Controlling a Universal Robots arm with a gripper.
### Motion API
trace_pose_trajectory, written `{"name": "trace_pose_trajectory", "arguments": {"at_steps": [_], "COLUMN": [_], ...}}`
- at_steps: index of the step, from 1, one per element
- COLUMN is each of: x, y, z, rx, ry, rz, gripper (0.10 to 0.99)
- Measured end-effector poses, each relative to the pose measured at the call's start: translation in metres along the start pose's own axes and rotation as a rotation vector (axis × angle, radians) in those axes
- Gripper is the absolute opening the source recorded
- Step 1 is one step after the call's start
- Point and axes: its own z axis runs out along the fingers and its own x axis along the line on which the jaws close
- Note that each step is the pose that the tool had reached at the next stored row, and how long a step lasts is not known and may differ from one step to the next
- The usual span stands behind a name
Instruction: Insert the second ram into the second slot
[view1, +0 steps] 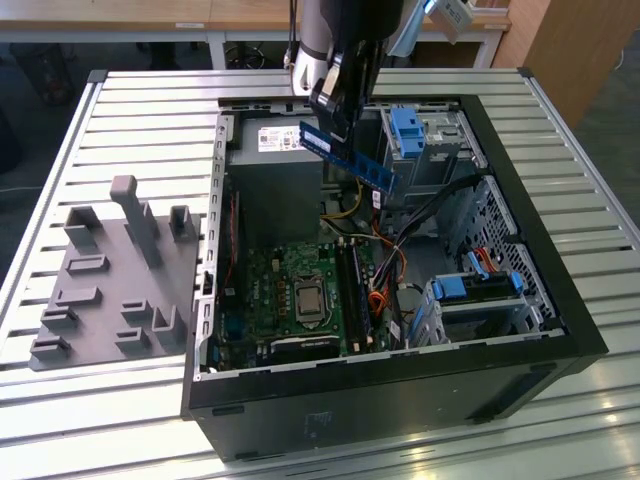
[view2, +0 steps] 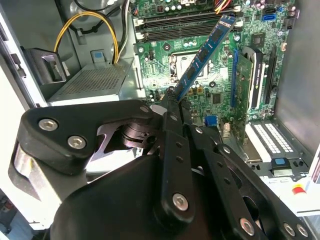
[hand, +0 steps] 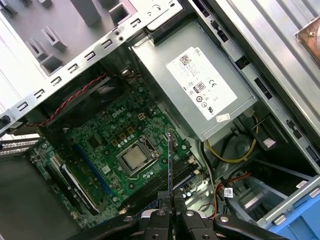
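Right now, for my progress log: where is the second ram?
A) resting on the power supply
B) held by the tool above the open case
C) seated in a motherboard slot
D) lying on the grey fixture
B: the tool is shut on the second ram, which hangs tilted in the air above the open case, not seated in any slot.

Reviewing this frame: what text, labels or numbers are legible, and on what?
White label on the power supply: marks and fine print, too small to read.
Small white cable tag: blurred.
The second ram, held in the gripper: no readable print.
Nothing quotable.
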Motion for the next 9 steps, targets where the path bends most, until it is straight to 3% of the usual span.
{"name": "trace_pose_trajectory", "arguments": {"at_steps": [9], "x": [0.0000], "y": [0.0000], "z": [0.0000], "rx": [0.001], "ry": [-0.0006], "rz": [0.030], "gripper": [0.137]}}
